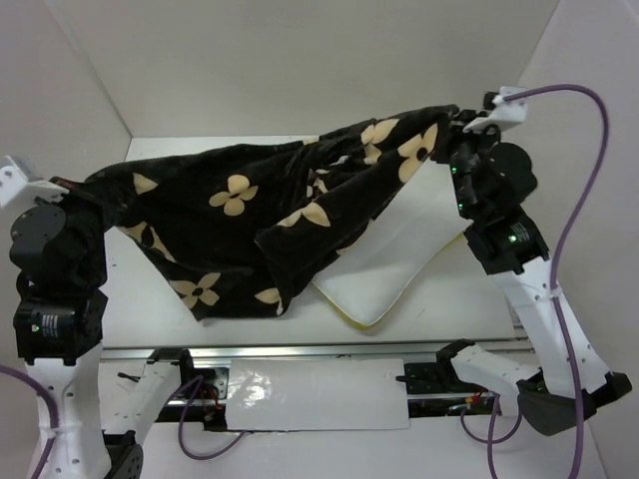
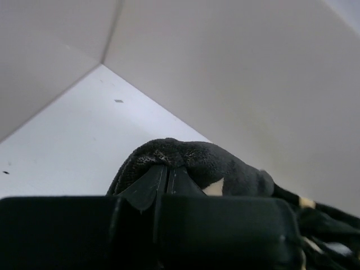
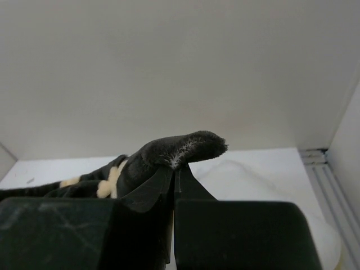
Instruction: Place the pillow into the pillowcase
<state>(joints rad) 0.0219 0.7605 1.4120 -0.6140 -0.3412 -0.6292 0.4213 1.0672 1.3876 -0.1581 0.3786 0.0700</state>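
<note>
The black-brown pillowcase point(image 1: 250, 215) with tan flowers hangs stretched above the table between my two grippers. My left gripper point(image 1: 78, 188) is shut on its left corner; the pinched plush point(image 2: 180, 154) shows at my left gripper's tips point(image 2: 167, 169). My right gripper point(image 1: 461, 120) is shut on its far right corner; the pinched fold point(image 3: 183, 147) bulges over my right gripper's tips point(image 3: 175, 169). The white pillow point(image 1: 394, 264) with yellow piping lies on the table under the right half of the pillowcase, its near corner sticking out. It also shows in the right wrist view point(image 3: 264, 180).
White walls enclose the table on the left, back and right. A metal rail point(image 1: 300, 351) runs along the near edge, with a white plate point(image 1: 310, 394) between the arm bases. Purple cables point(image 1: 579, 200) loop beside the right arm.
</note>
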